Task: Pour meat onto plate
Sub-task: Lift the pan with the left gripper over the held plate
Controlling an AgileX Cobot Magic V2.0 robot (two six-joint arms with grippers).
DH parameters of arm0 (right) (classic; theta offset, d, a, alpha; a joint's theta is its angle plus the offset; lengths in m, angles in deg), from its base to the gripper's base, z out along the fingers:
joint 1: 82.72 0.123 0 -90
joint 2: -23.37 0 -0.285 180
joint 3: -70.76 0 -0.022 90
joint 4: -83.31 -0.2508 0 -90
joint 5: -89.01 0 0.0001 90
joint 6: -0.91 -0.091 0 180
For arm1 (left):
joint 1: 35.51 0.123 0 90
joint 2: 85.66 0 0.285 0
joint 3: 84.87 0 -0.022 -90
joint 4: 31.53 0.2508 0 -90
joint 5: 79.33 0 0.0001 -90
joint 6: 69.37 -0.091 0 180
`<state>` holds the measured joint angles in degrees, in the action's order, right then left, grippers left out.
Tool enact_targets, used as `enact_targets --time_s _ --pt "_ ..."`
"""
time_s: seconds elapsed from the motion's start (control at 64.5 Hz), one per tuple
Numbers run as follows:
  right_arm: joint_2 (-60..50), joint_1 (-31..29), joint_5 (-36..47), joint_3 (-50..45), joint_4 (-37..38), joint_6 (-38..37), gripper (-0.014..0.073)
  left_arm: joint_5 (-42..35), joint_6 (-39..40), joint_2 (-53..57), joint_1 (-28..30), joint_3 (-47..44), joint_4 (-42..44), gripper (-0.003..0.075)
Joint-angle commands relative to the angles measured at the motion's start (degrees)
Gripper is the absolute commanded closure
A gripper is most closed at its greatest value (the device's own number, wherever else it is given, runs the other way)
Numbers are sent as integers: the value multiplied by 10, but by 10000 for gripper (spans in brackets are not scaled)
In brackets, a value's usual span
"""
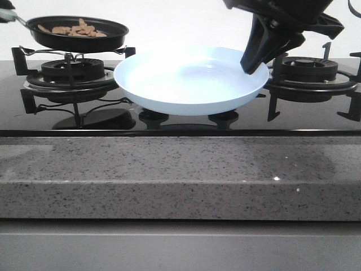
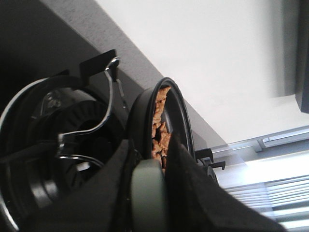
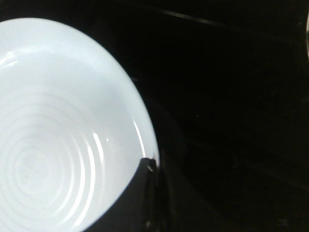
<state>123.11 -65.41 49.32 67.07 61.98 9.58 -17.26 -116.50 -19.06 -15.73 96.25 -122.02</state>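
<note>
Reddish-brown meat (image 1: 73,29) lies in a black frying pan (image 1: 79,37) held in the air above the left burner (image 1: 72,72) of the hob; the left gripper (image 2: 150,191) is clamped on the pan's grey-green handle (image 2: 147,193). The pale blue plate (image 1: 186,84) is raised over the black glass between the burners, tilted slightly, its inside bare. The right gripper (image 1: 255,63) pinches the plate's right rim, one finger (image 3: 145,193) inside it. A grey speckled stone counter (image 1: 180,175) fronts the hob
</note>
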Motion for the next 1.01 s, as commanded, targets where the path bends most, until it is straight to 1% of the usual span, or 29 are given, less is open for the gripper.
enact_targets --time_s 0.0,0.108,0.201,0.294,0.527,0.775,0.992 --pt "-29 -1 24 13 -8 6 707 40 -8 64 -3 15 -63 741" --pt "-29 -1 24 13 -8 6 707 38 -20 100 -10 8 -59 741" --pt "-29 -1 24 13 -8 6 707 29 -30 130 -28 -7 -58 741" --pt "-29 -1 24 13 -8 6 707 15 -45 157 -53 -26 -58 741" --pt "-29 -1 24 13 -8 6 707 -21 -118 212 -135 -65 -55 741" --pt "-29 -1 24 13 -8 6 707 -88 -159 255 -203 -65 7 741" --pt "-29 -1 24 13 -8 6 707 -161 -176 292 -267 -65 73 741"
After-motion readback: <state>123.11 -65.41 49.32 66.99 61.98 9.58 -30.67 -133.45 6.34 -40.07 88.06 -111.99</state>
